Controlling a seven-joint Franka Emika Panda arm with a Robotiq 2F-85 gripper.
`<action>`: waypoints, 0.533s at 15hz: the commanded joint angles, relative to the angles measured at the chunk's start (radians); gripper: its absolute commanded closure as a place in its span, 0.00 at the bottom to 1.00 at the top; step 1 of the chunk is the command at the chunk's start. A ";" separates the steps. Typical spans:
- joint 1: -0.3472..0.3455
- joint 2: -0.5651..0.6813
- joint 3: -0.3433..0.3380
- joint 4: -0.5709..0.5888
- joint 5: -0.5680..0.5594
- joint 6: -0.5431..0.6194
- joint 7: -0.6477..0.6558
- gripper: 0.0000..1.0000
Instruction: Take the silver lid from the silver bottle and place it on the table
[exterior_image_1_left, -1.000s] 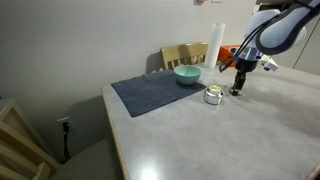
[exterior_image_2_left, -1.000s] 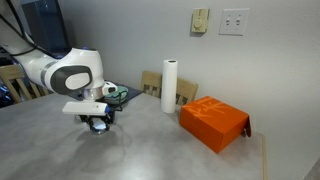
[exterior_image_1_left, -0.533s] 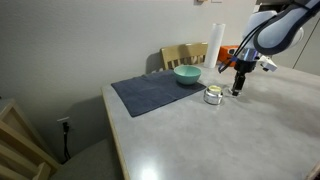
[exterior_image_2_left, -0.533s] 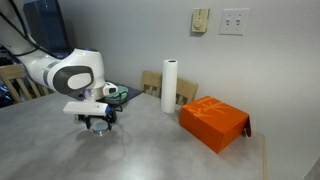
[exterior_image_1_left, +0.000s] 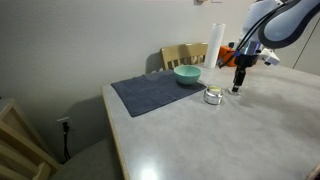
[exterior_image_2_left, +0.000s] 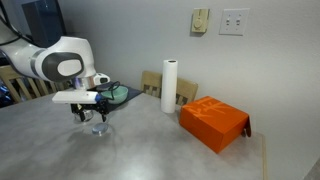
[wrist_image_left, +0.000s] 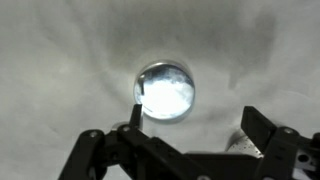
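The silver lid (wrist_image_left: 165, 90) lies flat on the pale table (wrist_image_left: 60, 60), free of the fingers. My gripper (wrist_image_left: 195, 115) hangs just above it, open, with nothing between its fingers. The lid shows as a small shiny disc below the gripper in both exterior views (exterior_image_1_left: 236, 92) (exterior_image_2_left: 98, 129). The squat silver bottle (exterior_image_1_left: 213, 96) stands uncovered a short way from the lid, and its side peeks past one finger in the wrist view (wrist_image_left: 238, 145). In both exterior views the gripper (exterior_image_1_left: 238, 85) (exterior_image_2_left: 92, 112) is raised a little off the table (exterior_image_1_left: 200, 140).
A teal bowl (exterior_image_1_left: 186, 74) sits on a dark grey-blue mat (exterior_image_1_left: 150, 93) beyond the bottle. A tall white cylinder (exterior_image_2_left: 170, 85) and an orange box (exterior_image_2_left: 213, 122) stand toward the table's far side. A wooden chair (exterior_image_1_left: 185, 53) is behind the mat.
The gripper has opened, let go of the lid on the table, and risen a little above it. The bottle has not moved.
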 joint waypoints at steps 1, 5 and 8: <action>0.144 -0.169 -0.128 -0.134 -0.142 -0.003 0.213 0.00; 0.164 -0.181 -0.126 -0.121 -0.172 -0.044 0.289 0.00; 0.170 -0.237 -0.123 -0.158 -0.174 -0.077 0.316 0.00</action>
